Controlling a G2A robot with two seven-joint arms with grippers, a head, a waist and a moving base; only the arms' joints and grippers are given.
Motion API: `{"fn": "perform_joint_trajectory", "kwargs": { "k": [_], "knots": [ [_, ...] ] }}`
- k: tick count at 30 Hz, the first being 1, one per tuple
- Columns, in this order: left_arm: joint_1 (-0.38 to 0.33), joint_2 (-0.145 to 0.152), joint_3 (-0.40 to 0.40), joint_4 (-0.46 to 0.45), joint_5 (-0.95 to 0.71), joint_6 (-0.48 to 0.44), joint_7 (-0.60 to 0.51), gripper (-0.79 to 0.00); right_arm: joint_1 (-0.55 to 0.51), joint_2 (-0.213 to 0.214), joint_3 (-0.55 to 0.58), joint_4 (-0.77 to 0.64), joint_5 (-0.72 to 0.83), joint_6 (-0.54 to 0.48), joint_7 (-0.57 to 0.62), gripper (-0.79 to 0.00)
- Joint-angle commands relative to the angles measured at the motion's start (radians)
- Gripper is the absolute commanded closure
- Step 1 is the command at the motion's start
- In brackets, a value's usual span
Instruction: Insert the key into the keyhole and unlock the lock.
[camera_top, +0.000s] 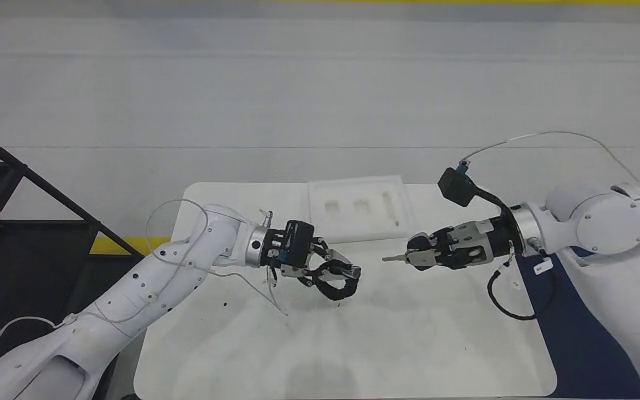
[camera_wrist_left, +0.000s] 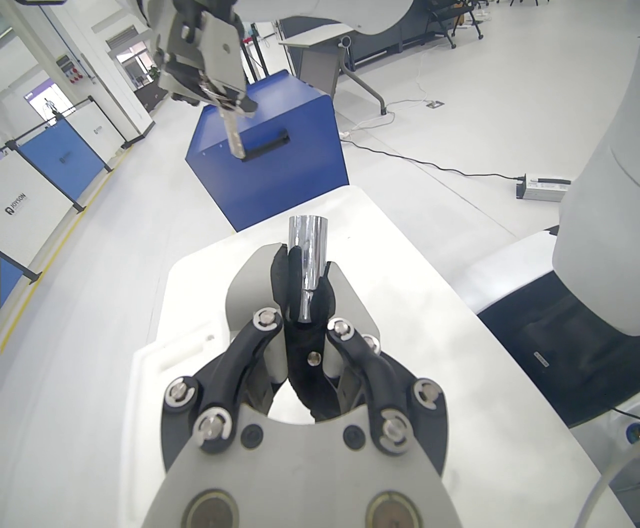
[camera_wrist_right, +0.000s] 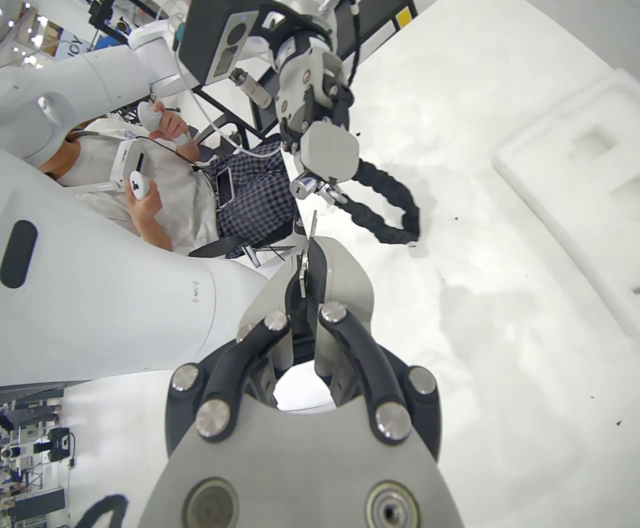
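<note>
The left gripper (camera_wrist_left: 302, 270) clamps a chrome cylindrical lock (camera_wrist_left: 308, 240) with a black cable loop (camera_wrist_right: 395, 200) above the white table (camera_top: 420, 340). The right gripper (camera_wrist_right: 310, 256) pinches a small silver key (camera_wrist_right: 313, 227), whose tip points toward the lock, near it but not touching.

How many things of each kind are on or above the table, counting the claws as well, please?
Lock, in the left claw: 1
Key, in the right claw: 1
White foam tray: 1
Claws: 2
Total: 5
</note>
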Motion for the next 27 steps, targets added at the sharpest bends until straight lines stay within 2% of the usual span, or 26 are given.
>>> {"fn": "perform_joint_trajectory", "kwargs": {
  "k": [1, 10, 26, 27],
  "knots": [
    [-0.011, -0.008, 0.001, 0.007, -0.009, -0.001, -0.006, 0.000, -0.004, 0.002, -0.009, -0.004, 0.090, 0.000, 0.000, 0.000],
    [-0.049, -0.047, 0.015, 0.062, -0.010, 0.044, 0.002, 0.000, 0.003, 0.015, -0.024, 0.062, 0.182, -0.005, -0.005, 0.000],
    [-0.049, -0.047, 0.015, 0.062, -0.010, 0.044, 0.002, 0.000, 0.003, 0.015, -0.024, 0.062, 0.182, -0.005, -0.005, 0.000],
    [-0.049, -0.047, 0.015, 0.062, -0.010, 0.044, 0.002, 0.000, -0.006, 0.015, -0.020, 0.063, 0.181, -0.001, -0.039, 0.000]
  ]
}}
